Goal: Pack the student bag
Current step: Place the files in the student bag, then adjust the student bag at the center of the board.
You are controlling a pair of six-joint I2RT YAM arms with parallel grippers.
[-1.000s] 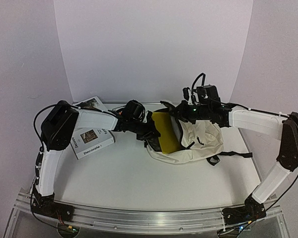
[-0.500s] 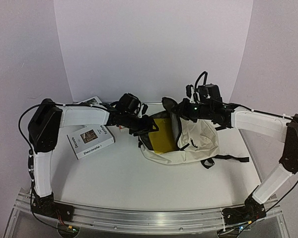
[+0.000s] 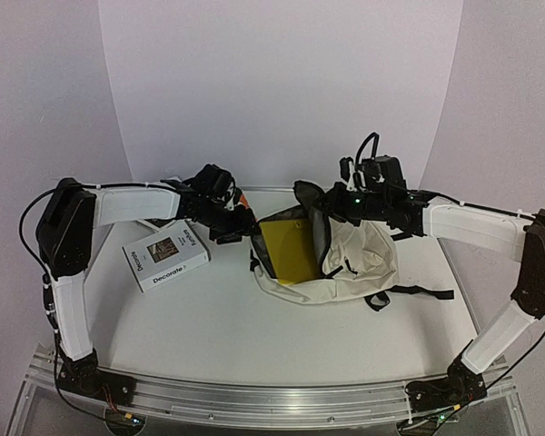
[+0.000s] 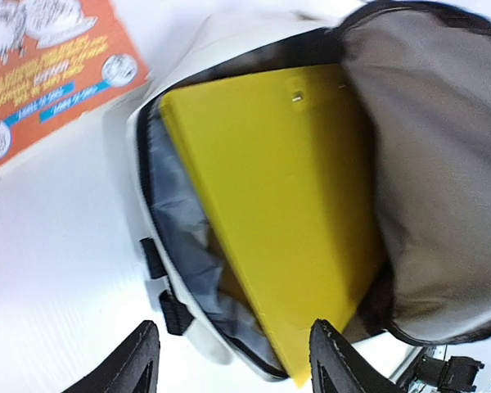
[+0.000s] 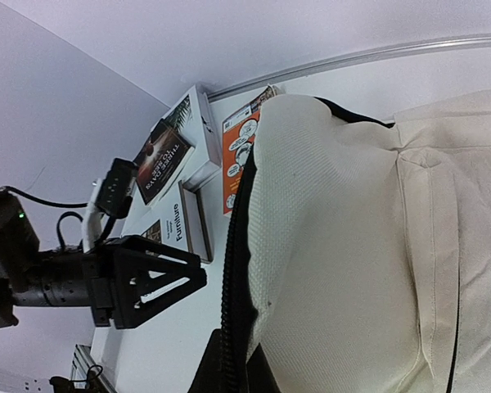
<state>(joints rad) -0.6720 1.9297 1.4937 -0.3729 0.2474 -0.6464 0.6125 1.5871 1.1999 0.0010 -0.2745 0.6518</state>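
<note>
The student bag (image 3: 359,259) lies on its side mid-table, its mouth facing left and held open. A flat yellow folder (image 3: 288,250) stands inside the mouth, one corner poking out past the rim. My left gripper (image 3: 242,223) hovers just left of the mouth, open, with nothing between its fingers. In the left wrist view the yellow folder (image 4: 286,205) fills the bag's grey-lined opening (image 4: 180,246), and my left gripper (image 4: 233,367) is outside it. My right gripper (image 5: 237,375) is shut on the bag's black zipper edge (image 5: 233,278), lifting the cream flap (image 5: 352,246).
A white "Decorate" book (image 3: 166,257) lies left of the bag under the left forearm, with more books (image 3: 168,190) behind it. An orange-printed booklet (image 4: 41,74) lies close to the bag's top. Black straps (image 3: 418,292) trail right of the bag.
My left gripper opened, let go of the yellow folder in the bag and drew back to the left. The bag slid slightly left. The right gripper kept its hold.
</note>
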